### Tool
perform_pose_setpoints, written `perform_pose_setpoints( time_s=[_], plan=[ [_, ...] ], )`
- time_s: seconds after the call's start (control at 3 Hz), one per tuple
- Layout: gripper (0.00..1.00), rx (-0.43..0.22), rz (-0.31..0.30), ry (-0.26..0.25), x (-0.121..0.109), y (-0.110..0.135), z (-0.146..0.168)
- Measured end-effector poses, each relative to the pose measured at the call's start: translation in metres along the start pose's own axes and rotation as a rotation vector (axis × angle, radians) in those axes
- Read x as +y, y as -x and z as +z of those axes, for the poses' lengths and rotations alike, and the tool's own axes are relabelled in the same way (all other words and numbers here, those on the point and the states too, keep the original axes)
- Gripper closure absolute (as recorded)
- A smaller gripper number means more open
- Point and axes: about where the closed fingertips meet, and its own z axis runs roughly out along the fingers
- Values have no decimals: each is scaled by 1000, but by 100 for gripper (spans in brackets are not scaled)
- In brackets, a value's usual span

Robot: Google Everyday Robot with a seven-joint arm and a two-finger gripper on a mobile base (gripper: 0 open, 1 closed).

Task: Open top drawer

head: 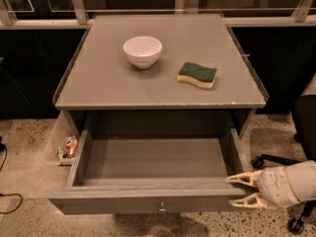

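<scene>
The top drawer (148,199) stands pulled far out from under the grey table top, its grey inside bare. A small round metal knob (161,210) sits at the middle of its flat front. My gripper (238,190) is at the drawer's front right corner, coming in from the right on a white arm. Its two pale fingers (242,179) are spread, one above and one below the front's top edge, holding nothing.
A white bowl (142,51) and a green-and-yellow sponge (197,75) lie on the table top (98,83). Small items (69,147) sit on the floor at the left of the cabinet. A black chair base with castors (276,162) stands at the right.
</scene>
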Motion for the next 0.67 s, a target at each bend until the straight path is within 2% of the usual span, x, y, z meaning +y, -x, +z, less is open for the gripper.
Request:
perform_pose_setpoints(
  time_s=[0.67],
  plan=[
    [23,0,0,0,0,0,0]
  ],
)
